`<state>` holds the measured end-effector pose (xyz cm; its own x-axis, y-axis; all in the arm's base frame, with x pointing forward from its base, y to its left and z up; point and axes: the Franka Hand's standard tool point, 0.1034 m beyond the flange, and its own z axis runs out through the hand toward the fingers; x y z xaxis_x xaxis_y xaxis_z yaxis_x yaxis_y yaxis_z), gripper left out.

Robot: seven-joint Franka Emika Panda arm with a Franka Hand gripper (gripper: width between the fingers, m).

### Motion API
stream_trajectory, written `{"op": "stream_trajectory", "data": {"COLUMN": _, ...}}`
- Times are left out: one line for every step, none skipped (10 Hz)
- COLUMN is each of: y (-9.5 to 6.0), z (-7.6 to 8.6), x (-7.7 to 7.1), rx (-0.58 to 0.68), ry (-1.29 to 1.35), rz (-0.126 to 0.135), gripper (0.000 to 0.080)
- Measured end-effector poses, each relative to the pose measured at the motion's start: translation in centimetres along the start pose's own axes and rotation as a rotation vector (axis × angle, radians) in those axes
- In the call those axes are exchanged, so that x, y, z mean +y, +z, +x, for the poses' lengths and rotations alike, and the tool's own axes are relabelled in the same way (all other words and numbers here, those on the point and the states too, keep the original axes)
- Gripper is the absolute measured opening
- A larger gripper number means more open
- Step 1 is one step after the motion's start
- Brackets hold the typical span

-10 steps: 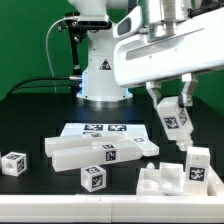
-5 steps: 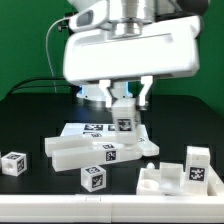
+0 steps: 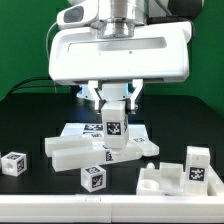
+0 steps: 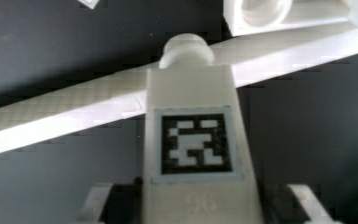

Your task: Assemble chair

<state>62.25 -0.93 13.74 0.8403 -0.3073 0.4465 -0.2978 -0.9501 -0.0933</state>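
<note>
The gripper clamped an upright tagged white bar. Its lower end sat over the long white pieces lying on the table.

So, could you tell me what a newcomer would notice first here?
The end effector, centre of the exterior view, grips an upright white tagged post over a long white bar on the black table. A tagged cube sits at that view's left, a notched panel at its right.
</note>
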Motion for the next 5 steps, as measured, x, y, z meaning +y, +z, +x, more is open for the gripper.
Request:
{"op": "stream_trajectory", "data": {"y": 0.1, "z": -0.4, "x": -2.2, "rx": 0.051, "ry": 0.006, "rz": 0.017, "gripper": 0.0284}}
{"op": "stream_trajectory", "data": {"y": 0.5, "z": -1.2, "x": -3.6, "rx": 0.073, "ry": -0.028, "rz": 0.021, "gripper": 0.0284}}
{"op": "stream_trajectory", "data": {"y": 1.2, "z": -1.9, "x": -4.2, "rx": 0.078, "ry": -0.064, "rz": 0.012, "gripper": 0.0284}}
{"op": "stream_trajectory", "data": {"y": 2.0, "z": -2.2, "x": -4.6, "rx": 0.073, "ry": -0.101, "rz": -0.005, "gripper": 0.0284}}
{"op": "stream_trajectory", "data": {"y": 2.6, "z": -2.2, "x": -4.7, "rx": 0.078, "ry": -0.121, "rz": -0.022, "gripper": 0.0284}}
